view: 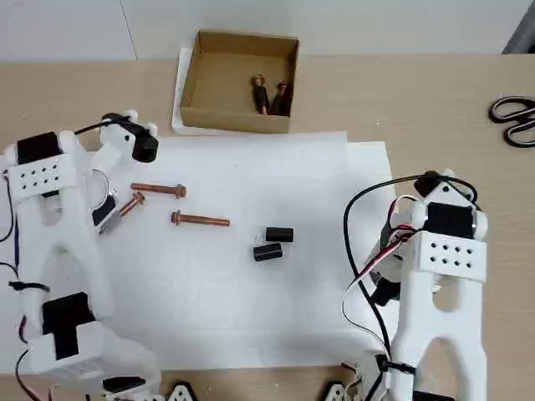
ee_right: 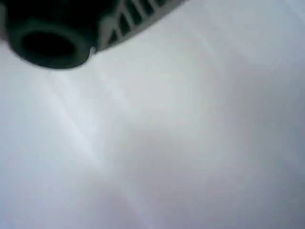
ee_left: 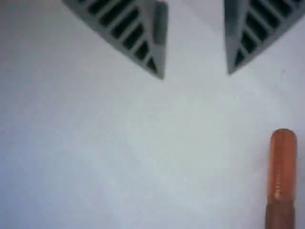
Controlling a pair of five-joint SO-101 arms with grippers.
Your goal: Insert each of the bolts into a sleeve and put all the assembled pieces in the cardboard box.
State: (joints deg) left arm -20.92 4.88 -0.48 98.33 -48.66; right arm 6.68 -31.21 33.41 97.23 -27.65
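Bolts: I count three loose on the white sheet (view: 276, 309). The upper bolt (view: 157, 190) and the lower bolt (view: 201, 220) lie flat and roughly parallel, near each other. The third bolt (view: 131, 203) lies at a slant further left.
Sleeves: two black ones lie on the sheet to the right of the bolts, the upper sleeve (view: 279, 234) and the lower sleeve (view: 267, 251). They are close together; I cannot tell whether they touch.
Box: the cardboard box (view: 236, 119) stands open at the far edge of the sheet. Two assembled pieces (view: 261, 93) lie side by side in its right half, toward the near wall.
Left arm: my left gripper (ee_left: 195, 71) is low over the left side of the sheet. Its jaws are apart with bare sheet between them. In the left wrist view the third bolt's shank (ee_left: 281, 176) lies off to one side of the gap, not between the fingers.
Right arm: my right gripper (ee_right: 62, 43) is above the right part of the sheet. The held sleeve (ee_right: 45, 45) sits against its ribbed finger (ee_right: 125, 21), hollow end toward the camera. The jaws look clamped on it, though I see one finger.
Off the sheet: scissors (view: 512, 119) lie on the bare table (view: 435, 92) at the right edge, well apart from the parts.
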